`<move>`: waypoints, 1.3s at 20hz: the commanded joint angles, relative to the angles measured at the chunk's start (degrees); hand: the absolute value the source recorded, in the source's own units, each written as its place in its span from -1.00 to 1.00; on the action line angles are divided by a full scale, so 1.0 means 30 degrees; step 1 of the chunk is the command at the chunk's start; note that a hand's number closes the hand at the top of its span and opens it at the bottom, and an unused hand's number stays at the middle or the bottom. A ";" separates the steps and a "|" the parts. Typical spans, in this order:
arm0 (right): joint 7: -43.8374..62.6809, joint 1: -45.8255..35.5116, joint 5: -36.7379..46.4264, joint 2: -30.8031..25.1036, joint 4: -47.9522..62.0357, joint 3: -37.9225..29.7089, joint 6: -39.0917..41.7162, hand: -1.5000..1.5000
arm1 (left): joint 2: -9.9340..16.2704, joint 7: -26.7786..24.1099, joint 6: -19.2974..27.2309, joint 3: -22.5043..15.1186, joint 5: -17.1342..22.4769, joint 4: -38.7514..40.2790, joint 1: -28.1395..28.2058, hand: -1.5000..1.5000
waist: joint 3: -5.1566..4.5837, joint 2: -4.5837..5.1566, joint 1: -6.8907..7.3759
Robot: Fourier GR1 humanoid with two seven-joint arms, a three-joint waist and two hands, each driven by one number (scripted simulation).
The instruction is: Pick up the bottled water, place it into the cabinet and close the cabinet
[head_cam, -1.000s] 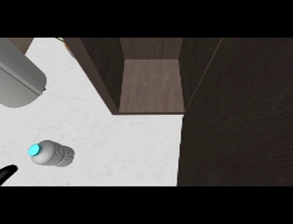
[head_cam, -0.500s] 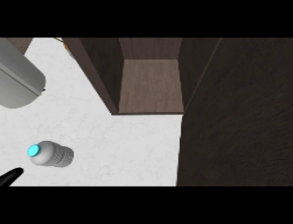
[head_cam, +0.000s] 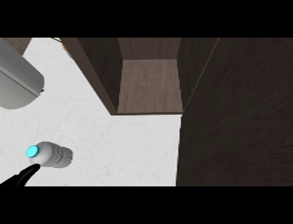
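At seven o'clock on the white counter (head_cam: 129, 135) my left hand (head_cam: 0, 173) has come up more into view, fingers spread wide and holding nothing. Before, I saw only one dark fingertip there. Its thumb now nearly touches the water bottle (head_cam: 48, 155), which stands upright at eight o'clock, blue cap facing me, and has not moved. I think the grab comes next. My right hand does not show. At twelve o'clock the cabinet (head_cam: 148, 85) stands open, with its door (head_cam: 252, 118) at three o'clock.
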 commanded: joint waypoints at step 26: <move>-0.3160 0.4263 0.2195 -0.3324 -0.3224 0.2120 -0.1316 -1.00 | 0.0588 -1.5761 -0.6694 0.2841 0.1474 2.2596 -0.7664 1.00 | -0.0045 0.0113 -0.0212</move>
